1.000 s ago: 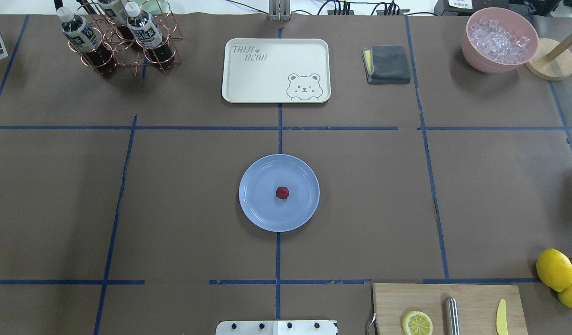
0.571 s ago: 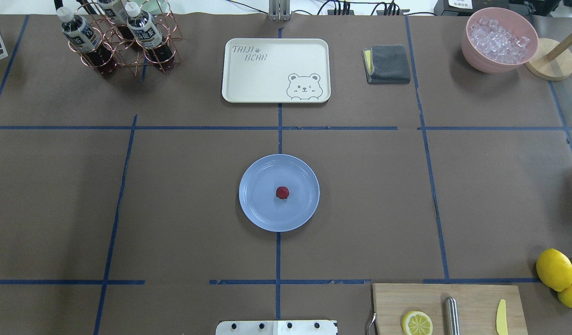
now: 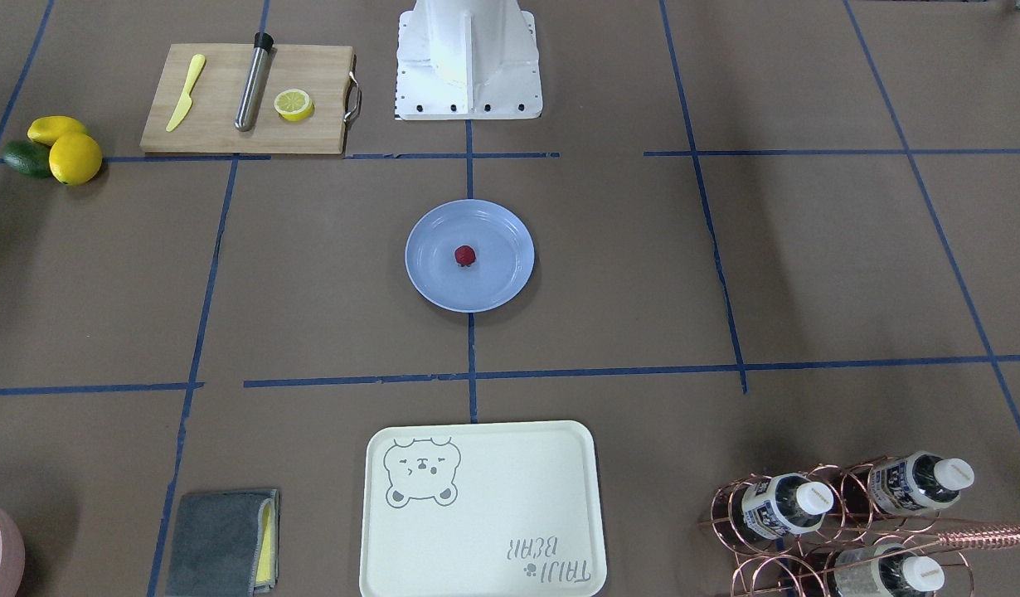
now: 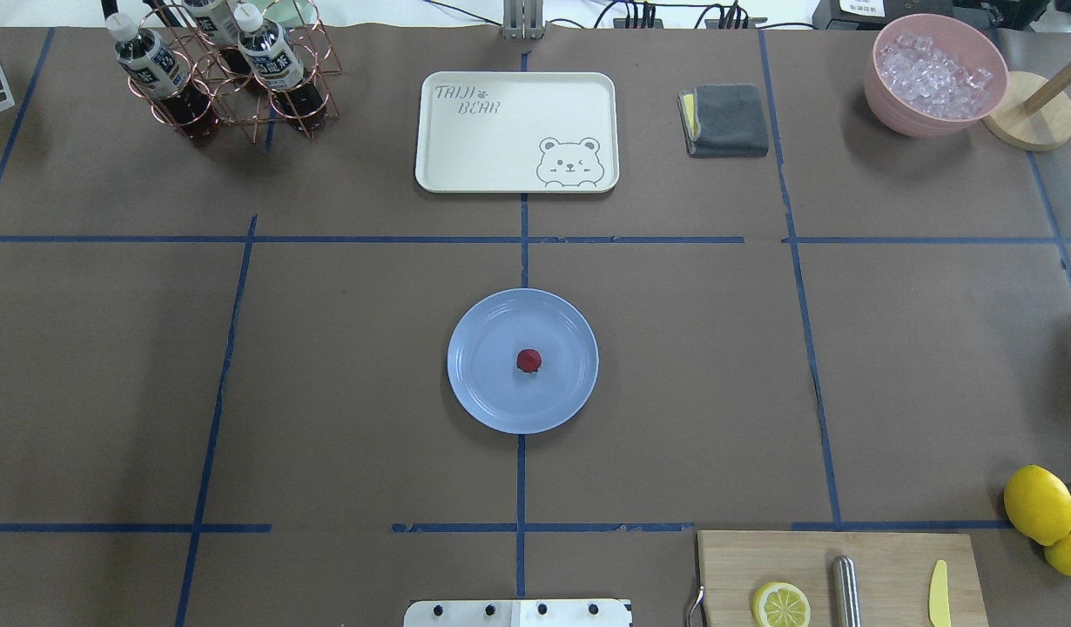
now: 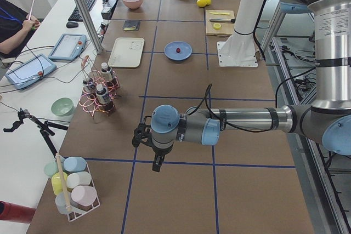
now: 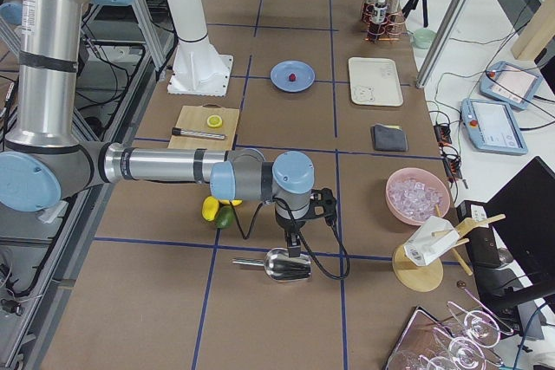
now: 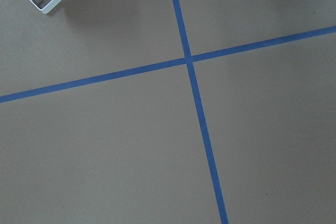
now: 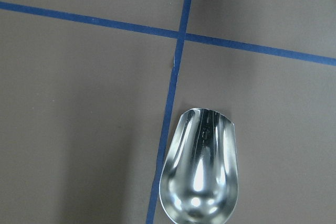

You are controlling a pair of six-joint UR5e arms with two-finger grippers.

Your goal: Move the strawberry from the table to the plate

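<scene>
The small dark red strawberry point(image 4: 528, 360) point(image 3: 465, 255) lies near the middle of the round light blue plate point(image 4: 488, 387) point(image 3: 497, 282), which rests on the brown table point(image 4: 344, 366) over a blue tape line. Neither arm appears in the overhead or front-facing views. In the exterior left view my left gripper point(image 5: 157, 164) hangs over bare table far from the plate point(image 5: 186, 52). My right gripper point(image 6: 293, 247) shows in the exterior right view, at the opposite end of the table from the plate point(image 6: 279, 74). I cannot tell whether either is open or shut.
A metal scoop point(image 8: 202, 174) lies under my right wrist. A cutting board point(image 4: 884, 557) carries a lemon half, a steel rod and a yellow knife, with lemons point(image 4: 1038, 503) beside it. Farther back stand a bear tray point(image 4: 501, 148), a bottle rack point(image 4: 231, 78), a grey cloth point(image 4: 727, 119) and an ice bowl point(image 4: 934, 74).
</scene>
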